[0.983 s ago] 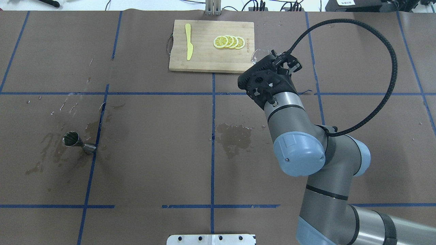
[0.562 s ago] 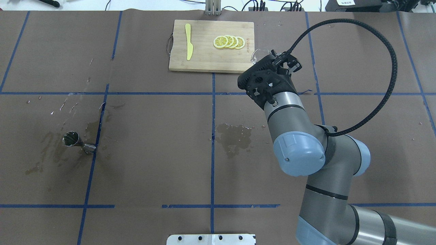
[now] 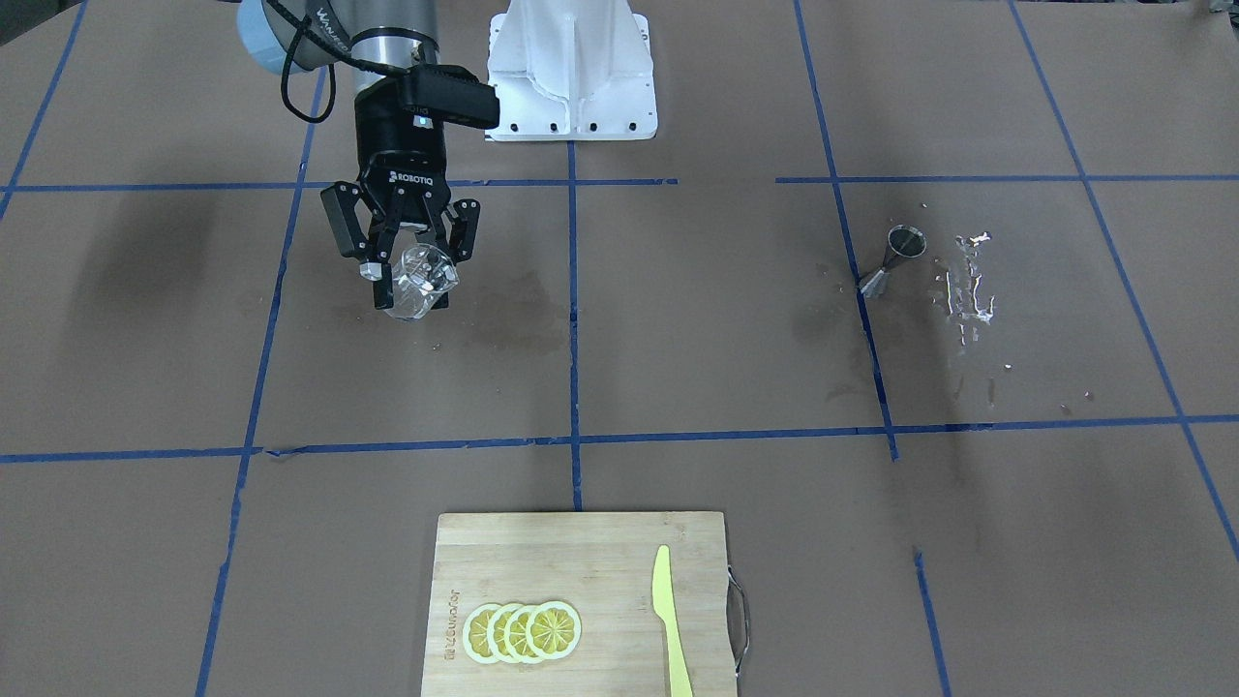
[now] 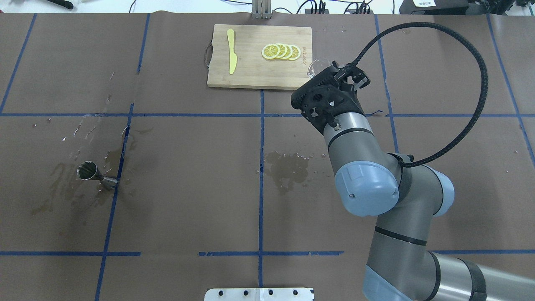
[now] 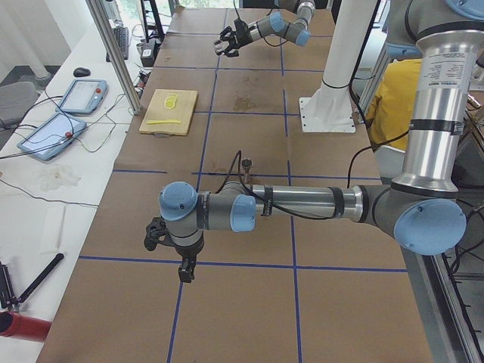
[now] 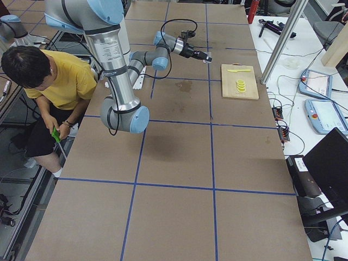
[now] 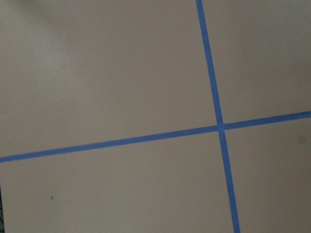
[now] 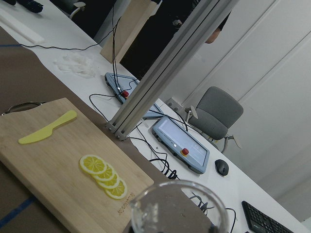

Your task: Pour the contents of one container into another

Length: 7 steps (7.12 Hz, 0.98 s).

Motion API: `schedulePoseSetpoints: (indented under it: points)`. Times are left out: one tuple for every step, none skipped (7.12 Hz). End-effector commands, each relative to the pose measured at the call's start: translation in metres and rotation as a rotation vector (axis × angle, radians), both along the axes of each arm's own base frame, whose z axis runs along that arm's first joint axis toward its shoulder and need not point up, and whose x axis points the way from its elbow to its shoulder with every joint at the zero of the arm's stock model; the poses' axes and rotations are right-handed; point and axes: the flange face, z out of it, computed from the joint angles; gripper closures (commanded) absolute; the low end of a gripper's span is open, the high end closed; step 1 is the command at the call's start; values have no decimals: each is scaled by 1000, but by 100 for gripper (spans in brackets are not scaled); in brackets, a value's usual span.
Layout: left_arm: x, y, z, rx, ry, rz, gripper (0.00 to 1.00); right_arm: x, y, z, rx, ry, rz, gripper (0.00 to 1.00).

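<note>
The cup (image 3: 418, 279) is up off the table in my right gripper (image 3: 411, 287), whose fingers (image 3: 373, 261) are clamped on its clear wall from both sides. From the overhead view only part of its rim (image 4: 314, 67) shows past the gripper (image 4: 334, 70), just off the near right corner of the board (image 4: 250, 73). The right wrist camera catches the rim (image 8: 177, 204) at the bottom of its frame. I cannot tell whether there is liquid in it, nor exactly how far it is tipped. The jigger (image 4: 94, 174) stands upright well apart from the cup, over on the robot's left half of the table, with its foot on a blue tape line (image 4: 109, 209). Dark wet stains (image 4: 62, 188) lie around it, and bright droplets (image 3: 968, 290) sit just beside it in the front view, where the jigger (image 3: 895, 257) is on the right. Another damp patch (image 4: 288, 167) marks the brown paper near the middle of the table, beside the right arm (image 4: 368, 184). On the board are a fan of lemon slices (image 4: 281, 51) and a yellow knife (image 4: 231, 52), apart from each other. My left gripper (image 5: 184, 265) hangs over a tape crossing at the near end of the table, seen only from the side, so I cannot tell whether it is open or closed. Its wrist camera shows only paper and crossed tape (image 7: 219, 127).
</note>
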Motion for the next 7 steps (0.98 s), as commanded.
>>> schedulePoseSetpoints:
  points:
    - [2, 18, -7, -16, 11, -9, 0, 5, 1, -6, 29, -85, 3, 100]
    - [2, 18, -7, -13, 10, -9, 0, 7, 3, -4, 35, -124, -3, 100]
    - [2, 18, -7, -13, 10, -9, 0, 9, 3, 7, 7, -192, 11, 100]
    - [2, 18, -7, -13, 10, -9, 0, 14, 5, 26, -17, -214, 23, 100]
    - [2, 18, -7, -13, 10, -9, 0, 18, 6, 46, -40, -276, 35, 100]
    - [2, 18, -7, -12, 10, -8, 0, 25, 10, 67, -49, -319, 37, 100]
    - [2, 18, -7, -11, 12, -8, 0, 36, 15, 98, -54, -326, 38, 100]
